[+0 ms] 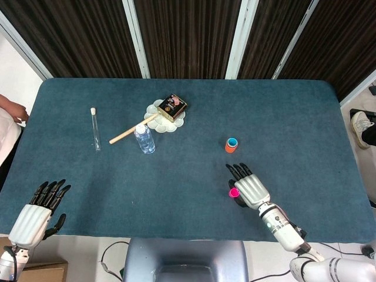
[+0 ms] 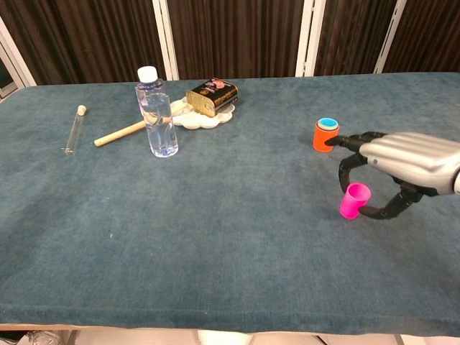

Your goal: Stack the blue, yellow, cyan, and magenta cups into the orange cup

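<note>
The orange cup [image 1: 231, 145] [image 2: 325, 135] stands right of the table's middle with a cyan cup nested in it; only the cyan rim shows, and no blue or yellow cup can be told apart. Nearer the front edge, the magenta cup [image 1: 234, 192] [image 2: 355, 200] leans slightly. My right hand [image 1: 251, 189] [image 2: 406, 158] pinches it, with fingers [image 2: 345, 168] on its upper side and the thumb low at its right. My left hand [image 1: 35, 214] hovers at the front left corner, fingers spread, holding nothing; the chest view does not show it.
A water bottle [image 1: 144, 138] [image 2: 158, 115], a wooden stick [image 1: 132, 129] [image 2: 122, 132] and a glass tube [image 1: 94, 128] [image 2: 74, 129] lie at the left centre. Behind them a white dish [image 1: 156, 109] [image 2: 192, 121] carries a dark tin [image 1: 172, 106] [image 2: 212, 96]. A person's arm [image 1: 10, 111] shows at the left edge.
</note>
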`<control>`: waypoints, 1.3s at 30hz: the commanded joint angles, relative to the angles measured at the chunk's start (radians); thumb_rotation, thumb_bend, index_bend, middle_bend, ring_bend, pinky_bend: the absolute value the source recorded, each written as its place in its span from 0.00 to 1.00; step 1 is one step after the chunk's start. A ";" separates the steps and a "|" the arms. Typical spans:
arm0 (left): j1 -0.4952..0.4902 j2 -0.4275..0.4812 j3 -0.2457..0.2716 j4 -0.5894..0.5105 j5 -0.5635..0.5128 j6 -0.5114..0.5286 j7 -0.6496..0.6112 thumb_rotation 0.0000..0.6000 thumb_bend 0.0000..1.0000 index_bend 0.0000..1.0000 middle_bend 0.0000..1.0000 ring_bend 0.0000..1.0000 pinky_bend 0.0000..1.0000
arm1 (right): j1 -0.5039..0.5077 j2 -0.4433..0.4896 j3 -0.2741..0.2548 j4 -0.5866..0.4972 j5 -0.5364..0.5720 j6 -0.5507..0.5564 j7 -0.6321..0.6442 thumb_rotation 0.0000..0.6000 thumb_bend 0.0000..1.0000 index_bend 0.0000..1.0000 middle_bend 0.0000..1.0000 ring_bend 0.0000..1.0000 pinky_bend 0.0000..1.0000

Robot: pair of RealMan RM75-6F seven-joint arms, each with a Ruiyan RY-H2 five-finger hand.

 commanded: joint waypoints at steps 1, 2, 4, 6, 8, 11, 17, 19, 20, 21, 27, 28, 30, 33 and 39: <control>0.000 0.000 0.000 -0.001 -0.002 -0.001 0.002 1.00 0.47 0.00 0.00 0.00 0.06 | 0.003 0.004 0.036 -0.018 0.000 0.028 0.013 1.00 0.46 0.60 0.03 0.00 0.00; 0.000 -0.001 -0.001 0.000 -0.003 -0.002 0.003 1.00 0.47 0.00 0.00 0.00 0.06 | 0.010 0.002 0.066 -0.026 0.004 0.044 0.026 1.00 0.46 0.60 0.04 0.00 0.00; -0.001 -0.002 -0.002 0.000 -0.004 -0.003 0.006 1.00 0.47 0.00 0.00 0.00 0.06 | 0.026 -0.010 0.125 -0.020 0.018 0.071 0.044 1.00 0.47 0.60 0.04 0.00 0.00; -0.002 -0.003 -0.002 -0.001 -0.004 -0.005 0.010 1.00 0.47 0.00 0.00 0.00 0.06 | 0.058 -0.039 0.204 0.021 0.056 0.093 0.039 1.00 0.47 0.60 0.04 0.00 0.00; -0.001 -0.004 -0.003 -0.001 -0.005 -0.004 0.012 1.00 0.47 0.00 0.00 0.00 0.06 | 0.101 -0.077 0.281 0.086 0.133 0.085 0.009 1.00 0.47 0.60 0.04 0.00 0.00; -0.002 -0.004 -0.004 -0.003 -0.006 -0.003 0.014 1.00 0.47 0.00 0.00 0.00 0.06 | 0.162 -0.124 0.355 0.177 0.275 0.031 -0.054 1.00 0.47 0.61 0.05 0.00 0.00; -0.005 -0.005 -0.009 0.003 -0.022 -0.015 0.010 1.00 0.47 0.00 0.00 0.00 0.06 | 0.232 -0.195 0.380 0.286 0.414 -0.014 -0.148 1.00 0.47 0.61 0.06 0.00 0.00; -0.006 -0.004 -0.010 0.002 -0.024 -0.018 0.011 1.00 0.47 0.00 0.00 0.00 0.06 | 0.245 -0.211 0.374 0.313 0.429 -0.019 -0.162 1.00 0.47 0.61 0.06 0.00 0.00; -0.006 -0.004 -0.010 0.001 -0.025 -0.019 0.012 1.00 0.47 0.00 0.00 0.00 0.06 | 0.252 -0.221 0.371 0.330 0.436 -0.023 -0.167 1.00 0.47 0.61 0.06 0.00 0.00; -0.006 -0.004 -0.011 0.001 -0.025 -0.018 0.013 1.00 0.47 0.00 0.00 0.00 0.06 | 0.257 -0.228 0.370 0.342 0.443 -0.025 -0.170 1.00 0.46 0.61 0.06 0.00 0.00; -0.006 -0.004 -0.013 0.001 -0.030 -0.018 0.013 1.00 0.47 0.00 0.00 0.00 0.06 | 0.277 -0.251 0.352 0.392 0.469 -0.033 -0.200 1.00 0.47 0.61 0.06 0.00 0.00; -0.006 -0.004 -0.013 0.001 -0.030 -0.018 0.012 1.00 0.47 0.00 0.00 0.00 0.06 | 0.277 -0.252 0.349 0.397 0.472 -0.033 -0.200 1.00 0.47 0.61 0.06 0.00 0.00; -0.007 -0.003 -0.014 0.001 -0.030 -0.018 0.012 1.00 0.47 0.00 0.00 0.00 0.06 | 0.276 -0.252 0.345 0.403 0.478 -0.035 -0.200 1.00 0.47 0.61 0.06 0.00 0.00; -0.007 -0.003 -0.014 0.001 -0.029 -0.017 0.011 1.00 0.47 0.00 0.00 0.00 0.06 | 0.273 -0.251 0.338 0.410 0.496 -0.040 -0.207 1.00 0.47 0.61 0.06 0.00 0.00; -0.004 -0.004 -0.011 0.001 -0.026 -0.013 0.014 1.00 0.47 0.00 0.00 0.00 0.06 | 0.274 -0.252 0.329 0.419 0.510 -0.048 -0.207 1.00 0.47 0.57 0.06 0.00 0.00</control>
